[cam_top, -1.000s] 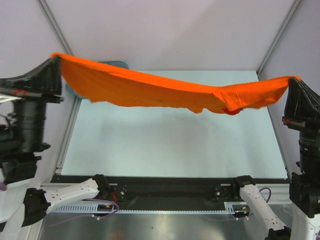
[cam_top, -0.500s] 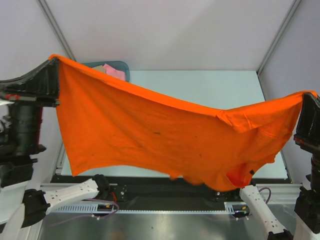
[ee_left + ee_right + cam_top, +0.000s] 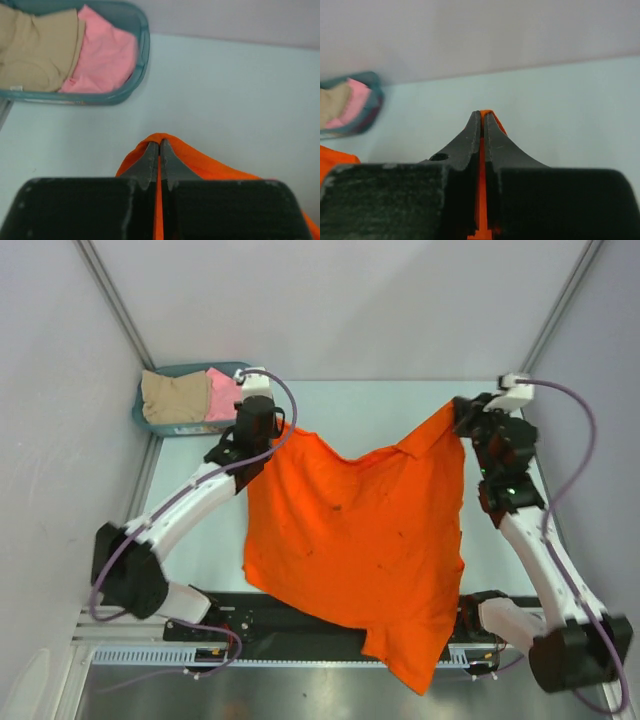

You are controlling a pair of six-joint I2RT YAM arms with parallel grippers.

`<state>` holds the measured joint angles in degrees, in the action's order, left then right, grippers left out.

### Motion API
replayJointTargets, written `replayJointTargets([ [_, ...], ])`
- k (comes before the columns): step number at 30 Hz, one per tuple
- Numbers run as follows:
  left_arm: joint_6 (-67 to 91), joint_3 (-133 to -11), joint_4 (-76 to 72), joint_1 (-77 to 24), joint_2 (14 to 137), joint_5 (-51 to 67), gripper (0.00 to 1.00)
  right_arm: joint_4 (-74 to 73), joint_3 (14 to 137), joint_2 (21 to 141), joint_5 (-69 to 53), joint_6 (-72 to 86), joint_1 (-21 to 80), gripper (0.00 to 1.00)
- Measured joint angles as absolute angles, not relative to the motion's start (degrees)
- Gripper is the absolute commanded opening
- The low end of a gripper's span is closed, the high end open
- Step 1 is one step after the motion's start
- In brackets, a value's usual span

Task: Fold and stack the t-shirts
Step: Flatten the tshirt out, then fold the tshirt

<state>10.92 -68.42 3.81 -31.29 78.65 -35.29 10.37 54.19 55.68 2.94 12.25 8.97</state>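
Orange t-shirt (image 3: pixel 370 530) pinched by left gripper (image 3: pixel 159 146) and right gripper (image 3: pixel 481 116); basket (image 3: pixel 143 47) (pink t-shirt (image 3: pixel 222 395), beige t-shirt (image 3: pixel 175 397)) far-left.

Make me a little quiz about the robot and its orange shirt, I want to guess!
1. True or false: the orange t-shirt lies folded inside the teal basket.
2. What is in the basket? A) a pink t-shirt and a beige t-shirt B) a blue towel C) nothing
3. Fill in: the left gripper and the right gripper are each shut on an edge of the ___ t-shirt.
Key: 1 false, it is spread out between the two grippers; 2 A; 3 orange.
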Motion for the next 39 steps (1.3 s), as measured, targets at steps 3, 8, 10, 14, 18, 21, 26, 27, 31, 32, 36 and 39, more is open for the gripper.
replayJointTargets([
  [3, 13.4, -67.8, 2.4, -27.2, 88.9, -34.0, 0.00, 14.5, 50.6, 66.3, 5.5, 11.7, 8.8, 0.00],
  [8, 14.7, -75.0, 0.5, -22.2, 106.1, -29.2, 0.00, 20.2, 53.2, 84.1, 7.1, 9.7, 7.4, 0.00],
  [10, 15.0, -78.7, 0.0, -20.8, 111.1, -26.5, 0.00, 21.4, 55.8, 89.3, 7.0, 9.2, 6.3, 0.00],
  [14, 15.1, -84.6, -1.1, -19.0, 116.9, -22.7, 0.01, 22.3, 59.8, 95.4, 5.2, 9.1, 4.3, 0.00],
  [18, 15.7, -86.3, -1.7, -17.9, 118.0, -20.2, 0.00, 22.4, 60.5, 96.1, 4.5, 9.7, 3.7, 0.00],
  [21, 16.2, -86.5, -2.3, -17.5, 118.0, -18.2, 0.00, 20.8, 60.6, 95.7, 4.3, 11.0, 3.7, 0.00],
  [26, 16.5, -86.5, -2.1, -17.0, 118.0, -15.4, 0.00, 13.2, 60.6, 91.5, 4.9, 14.0, 3.7, 0.00],
  [27, 16.6, -86.5, -1.8, -16.8, 118.0, -14.8, 0.00, 11.0, 60.6, 90.0, 5.5, 14.9, 3.7, 0.00],
  [31, 17.5, -85.1, 1.0, -15.9, 117.1, -13.3, 0.00, 2.3, 60.5, 83.4, 8.0, 19.2, 3.7, 0.00],
  [32, 17.7, -84.5, 1.5, -15.7, 116.6, -13.0, 0.00, 0.1, 60.5, 81.6, 8.4, 20.2, 3.7, 0.00],
  [36, 19.1, -82.2, 6.1, -14.6, 114.1, -12.3, 0.00, -7.2, 59.0, 74.9, 8.7, 23.0, 3.7, 0.00],
  [39, 20.0, -81.3, 9.1, -13.8, 112.0, -12.3, 0.00, -11.0, 57.4, 71.6, 8.3, 24.0, 3.7, 0.00],
])
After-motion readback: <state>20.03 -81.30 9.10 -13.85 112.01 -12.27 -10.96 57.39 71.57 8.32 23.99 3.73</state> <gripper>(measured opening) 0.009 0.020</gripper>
